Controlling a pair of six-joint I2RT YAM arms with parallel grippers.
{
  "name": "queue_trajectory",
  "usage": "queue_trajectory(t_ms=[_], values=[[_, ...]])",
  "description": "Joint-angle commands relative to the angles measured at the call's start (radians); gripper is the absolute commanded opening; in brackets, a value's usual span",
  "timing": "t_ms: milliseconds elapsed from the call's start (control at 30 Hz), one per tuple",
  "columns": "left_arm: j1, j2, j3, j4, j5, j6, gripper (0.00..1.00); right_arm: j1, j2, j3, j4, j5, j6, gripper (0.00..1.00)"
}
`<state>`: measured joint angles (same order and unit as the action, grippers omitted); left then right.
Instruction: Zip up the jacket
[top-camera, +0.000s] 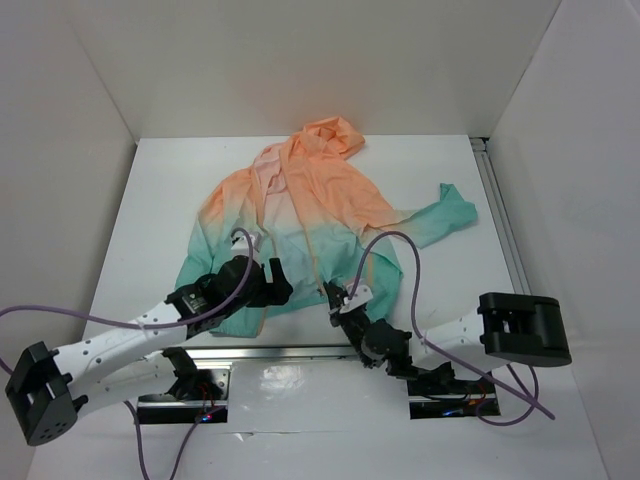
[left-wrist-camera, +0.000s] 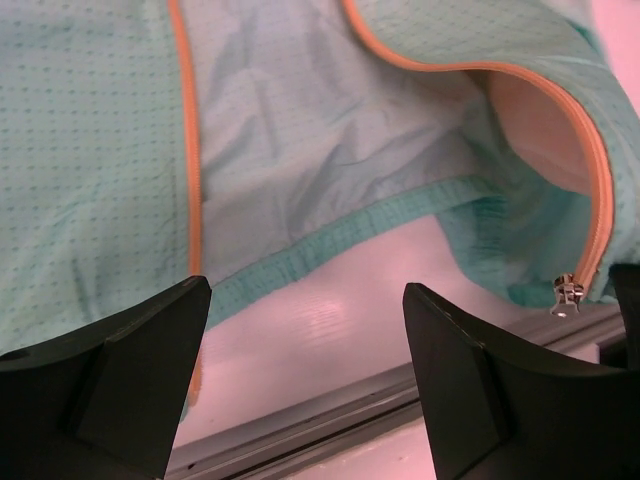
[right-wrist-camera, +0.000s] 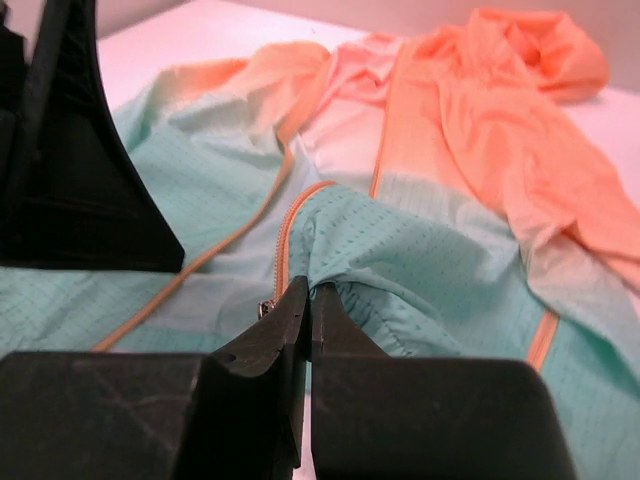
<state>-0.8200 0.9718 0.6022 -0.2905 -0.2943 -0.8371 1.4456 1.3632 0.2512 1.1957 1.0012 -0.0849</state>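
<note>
Left end effector (left-wrist-camera: 305, 300) spread wide; right end effector (right-wrist-camera: 309, 292) pinched closed.

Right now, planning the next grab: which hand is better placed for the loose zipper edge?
Probably the left hand: open over the jacket hem, orange zipper edge beside one finger. The right hand is shut by the slider.

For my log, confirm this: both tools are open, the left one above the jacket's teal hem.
Wrong on one count: the right tool is shut, jaws pressed together in the right wrist view. The left tool is open above the jacket's teal hem.
</note>
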Motion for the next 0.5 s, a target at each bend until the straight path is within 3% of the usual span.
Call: queue_trajectory(t_ms=[0, 233, 467], values=[[-0.007, -0.076, -0.045, 0.146, 0.056, 0.029, 0.91, -0.002, -0.058, 0.063, 0.326, -0.065, -0.182, 0.0], [-0.007, -0.128, -0.119, 0.234, 0.098, 0.039, 0.91, -0.011, -0.265, 0.083, 0.188, -0.241, -0.23, 0.0], [-0.027, -0.019, -0.101, 0.234, 0.046, 0.059, 0.88, -0.011, -0.502, 0.062, 0.041, -0.349, -0.208, 0.0]])
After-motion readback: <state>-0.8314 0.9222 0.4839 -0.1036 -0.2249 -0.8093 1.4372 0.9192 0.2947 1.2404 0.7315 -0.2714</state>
